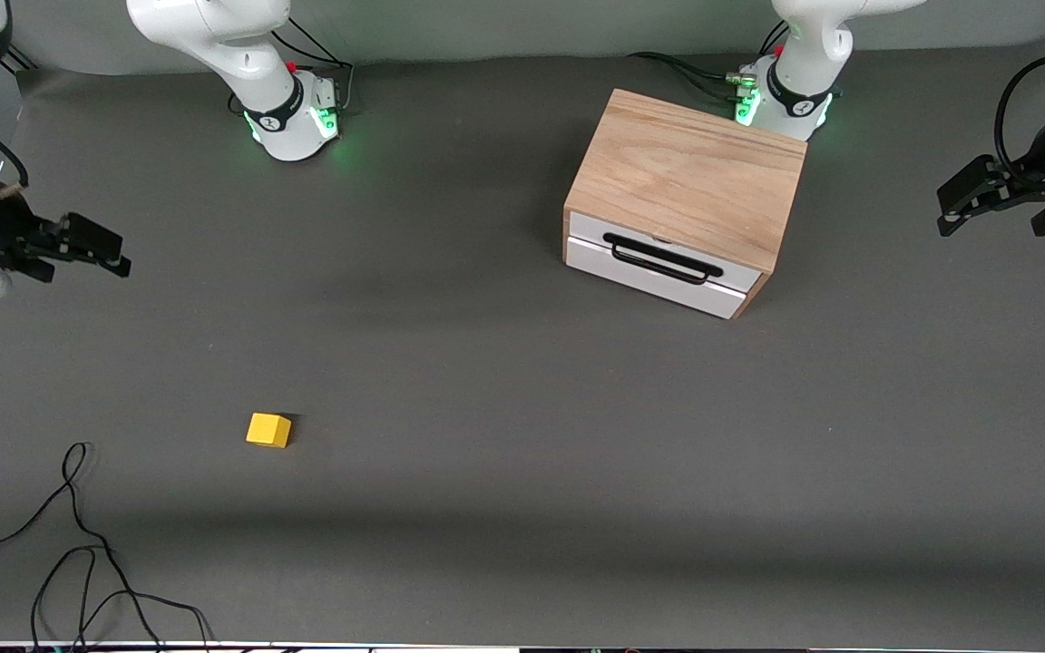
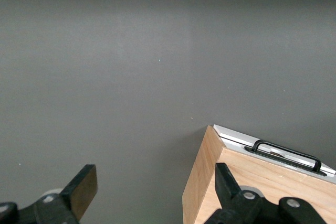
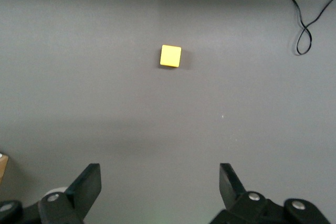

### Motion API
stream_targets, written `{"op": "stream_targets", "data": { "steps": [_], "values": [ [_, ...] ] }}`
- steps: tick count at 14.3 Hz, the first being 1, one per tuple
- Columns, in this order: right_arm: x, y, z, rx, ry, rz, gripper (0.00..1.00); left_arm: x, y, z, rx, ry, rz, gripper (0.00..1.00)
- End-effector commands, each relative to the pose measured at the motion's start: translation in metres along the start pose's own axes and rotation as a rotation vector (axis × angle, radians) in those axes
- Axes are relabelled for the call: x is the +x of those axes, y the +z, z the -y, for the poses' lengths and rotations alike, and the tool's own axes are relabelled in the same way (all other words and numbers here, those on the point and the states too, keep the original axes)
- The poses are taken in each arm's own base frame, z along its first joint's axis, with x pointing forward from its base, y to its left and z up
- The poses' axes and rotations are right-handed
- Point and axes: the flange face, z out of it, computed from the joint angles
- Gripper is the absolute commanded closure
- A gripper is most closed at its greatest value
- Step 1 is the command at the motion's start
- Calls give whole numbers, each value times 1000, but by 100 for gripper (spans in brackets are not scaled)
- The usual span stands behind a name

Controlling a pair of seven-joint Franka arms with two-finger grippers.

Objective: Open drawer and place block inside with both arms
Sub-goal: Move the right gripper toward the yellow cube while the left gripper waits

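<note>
Grey table: one block, one drawer.

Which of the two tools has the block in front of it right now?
The right tool, hanging open toward the right arm's end of the table, looks at the block. The left tool, also open, sees the cabinet instead.

Light grained wood cabinet, smooth white drawer, matt grey table

Both grippers aloft, fingers apart
</note>
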Motion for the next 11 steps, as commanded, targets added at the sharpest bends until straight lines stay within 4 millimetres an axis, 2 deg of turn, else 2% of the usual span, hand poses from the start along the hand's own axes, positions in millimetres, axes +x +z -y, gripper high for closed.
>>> {"op": "stream_targets", "data": {
  "steps": [1, 7, 11],
  "values": [
    [17, 15, 0, 10, 26, -19, 0, -2, -2, 1, -6, 6, -8, 0],
    [45, 61, -4, 2, 29, -4, 0, -2, -2, 1, -6, 6, -4, 0],
    [50, 86, -7, -2, 28, 12, 0, -2, -3, 1, -6, 6, -6, 0]
  ]
}}
